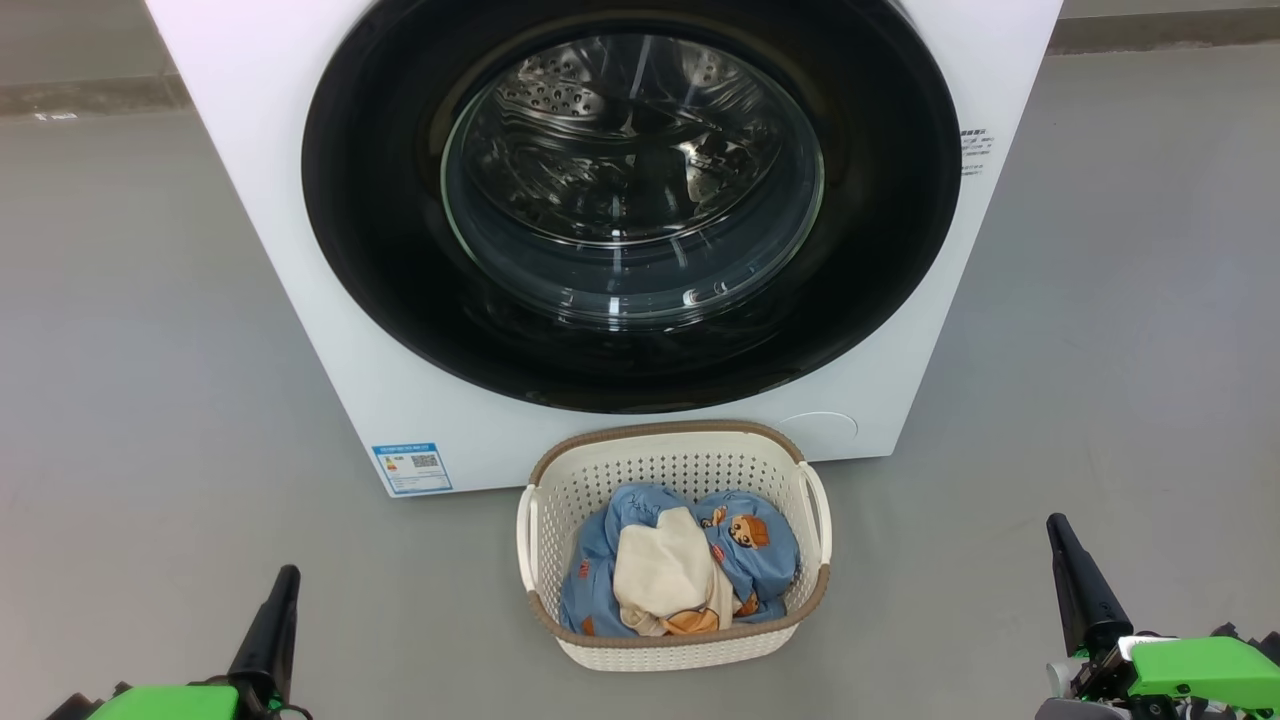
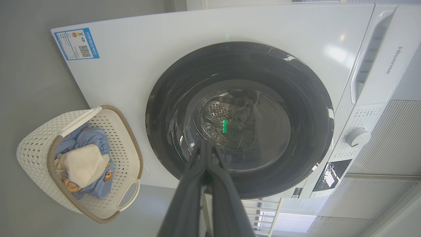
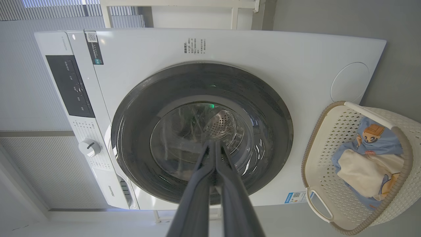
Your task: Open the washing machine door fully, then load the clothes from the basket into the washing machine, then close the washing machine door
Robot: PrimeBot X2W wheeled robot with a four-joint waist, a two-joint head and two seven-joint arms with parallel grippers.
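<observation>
The white washing machine point(image 1: 260, 150) stands in front of me with its round black-rimmed door point(image 1: 400, 300) shut; the steel drum shows through the glass. On the floor before it sits the cream basket point(image 1: 672, 460) holding the clothes point(image 1: 745, 545): blue bear-print fabric with a cream cloth on top. My left gripper point(image 1: 280, 585) is shut at the lower left, my right gripper point(image 1: 1062, 535) shut at the lower right, both empty and well short of the basket. In the wrist views the left gripper point(image 2: 206, 142) and the right gripper point(image 3: 214, 142) point at the door point(image 2: 164, 98) point(image 3: 131, 131), fingertips pressed together.
Grey floor point(image 1: 150, 350) spreads on both sides of the machine. A blue label point(image 1: 412, 467) marks the machine's lower left corner. The control panel with a round knob point(image 2: 358, 137) point(image 3: 89, 147) runs along the machine's top. The basket shows beside the machine point(image 2: 36, 154) point(image 3: 320, 148).
</observation>
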